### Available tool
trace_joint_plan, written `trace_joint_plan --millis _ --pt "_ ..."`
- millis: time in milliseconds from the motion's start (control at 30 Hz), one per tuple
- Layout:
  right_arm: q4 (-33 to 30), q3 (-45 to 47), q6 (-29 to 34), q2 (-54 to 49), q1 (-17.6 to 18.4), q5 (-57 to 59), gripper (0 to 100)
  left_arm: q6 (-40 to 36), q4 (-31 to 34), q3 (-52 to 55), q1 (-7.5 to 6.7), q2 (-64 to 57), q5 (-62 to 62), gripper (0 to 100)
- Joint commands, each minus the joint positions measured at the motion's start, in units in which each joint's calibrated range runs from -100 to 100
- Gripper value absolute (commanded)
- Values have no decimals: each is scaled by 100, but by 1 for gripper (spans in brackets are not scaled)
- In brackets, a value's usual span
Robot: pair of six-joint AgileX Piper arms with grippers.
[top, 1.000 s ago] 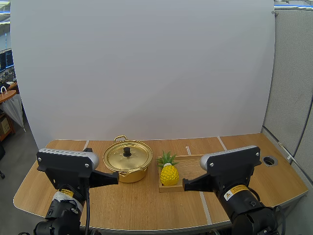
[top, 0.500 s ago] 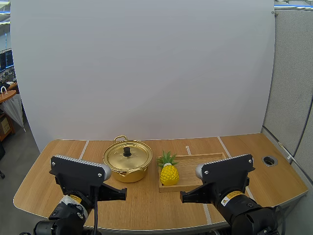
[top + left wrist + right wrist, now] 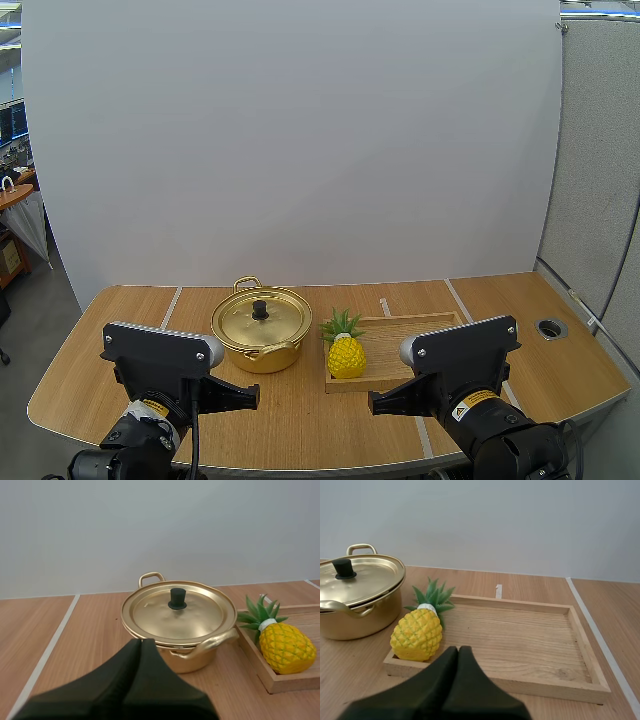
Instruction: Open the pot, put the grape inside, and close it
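A gold pot (image 3: 262,345) with its lid (image 3: 260,318) on and a black knob (image 3: 177,599) stands left of centre on the table. No grapes are visible; a yellow toy pineapple (image 3: 346,354) lies in the left end of a wooden tray (image 3: 425,328). My left gripper (image 3: 254,396) is shut on nothing, hovering short of the pot (image 3: 200,652). My right gripper (image 3: 373,403) is also shut and empty, near the tray's front edge (image 3: 495,682), just right of the pineapple (image 3: 417,635).
The wooden table (image 3: 90,370) has pale tape lines and a round cable hole (image 3: 551,327) at the far right. A white backdrop stands behind the table. The rest of the tray (image 3: 520,635) holds nothing.
Both arms have lowered and drawn back toward the table's near edge since a second ago. In the last half second they hardly moved. Pot and pineapple stay put.
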Motion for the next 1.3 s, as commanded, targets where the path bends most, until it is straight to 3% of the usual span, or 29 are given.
trace_joint_plan --millis 0,100,267,1267 --pt "13 0 -41 -44 -23 14 0 -990 794 13 -17 -20 -47 0" --pt "13 0 -41 -44 -23 14 0 -1628 1348 13 -17 -20 -71 0" --pt "13 0 -41 -44 -23 14 0 -1891 1550 13 -17 -20 -71 0" --pt "13 0 -41 -44 -23 16 0 -1771 1550 13 -17 -20 -74 0"
